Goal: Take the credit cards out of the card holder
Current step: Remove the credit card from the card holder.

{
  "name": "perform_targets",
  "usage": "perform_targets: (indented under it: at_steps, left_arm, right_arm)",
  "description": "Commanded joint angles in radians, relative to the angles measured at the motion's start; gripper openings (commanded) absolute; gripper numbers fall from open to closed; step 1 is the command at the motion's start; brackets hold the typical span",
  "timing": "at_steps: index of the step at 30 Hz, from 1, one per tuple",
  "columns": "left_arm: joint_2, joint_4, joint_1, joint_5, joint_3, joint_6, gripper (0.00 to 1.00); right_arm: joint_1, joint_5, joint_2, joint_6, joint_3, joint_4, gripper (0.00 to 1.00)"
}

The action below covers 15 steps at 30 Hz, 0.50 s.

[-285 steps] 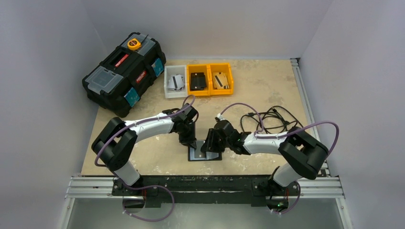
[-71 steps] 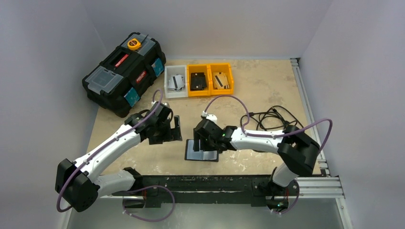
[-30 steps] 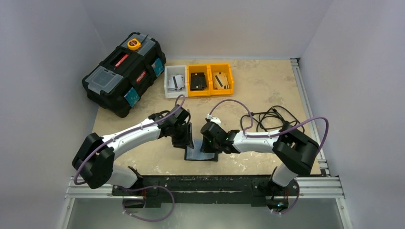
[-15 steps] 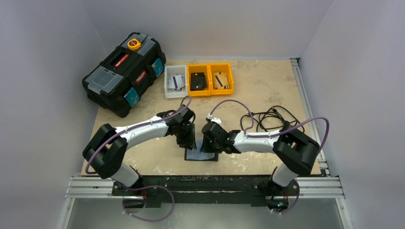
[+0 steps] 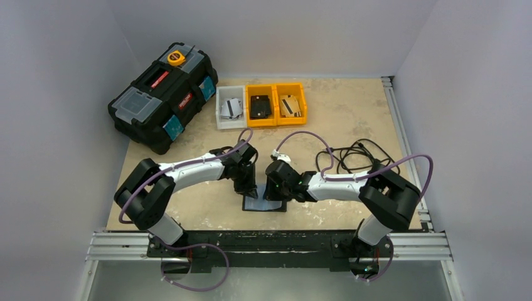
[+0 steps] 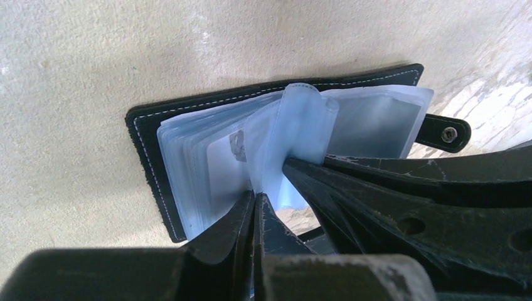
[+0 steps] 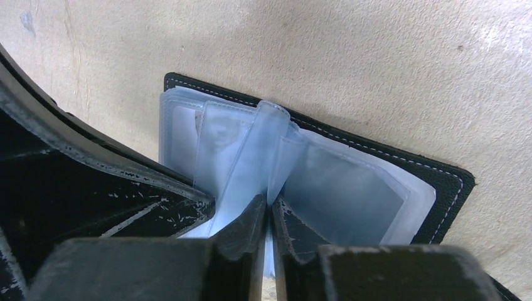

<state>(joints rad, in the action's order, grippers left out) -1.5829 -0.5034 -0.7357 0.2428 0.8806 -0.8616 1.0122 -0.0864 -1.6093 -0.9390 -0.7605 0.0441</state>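
Presently left tool (image 6: 254, 199) and right tool (image 7: 271, 205) each pinch shut on clear plastic sleeves (image 6: 305, 122) of the black stitched card holder (image 6: 145, 147); opposed pulling may tear them.

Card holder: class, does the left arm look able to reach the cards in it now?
Probably yes. The card holder lies open on the table, clear sleeves fanned up, uncovered; the left gripper is shut on a sleeve edge, the right gripper beside it.
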Motion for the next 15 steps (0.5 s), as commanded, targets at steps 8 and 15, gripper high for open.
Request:
perform_targets:
  at_steps: [8, 15]
  left_arm:
    - [0.088, -0.016, -0.006, -0.051, -0.045, -0.036, 0.00]
    - [0.114, 0.060, -0.026, 0.003, -0.042, -0.027, 0.13]
  right_arm:
    - [0.005, -0.021, 0.096, 0.040, -0.065, 0.132, 0.40]
    - [-0.021, -0.071, 0.188, 0.056, -0.083, 0.228, 0.42]
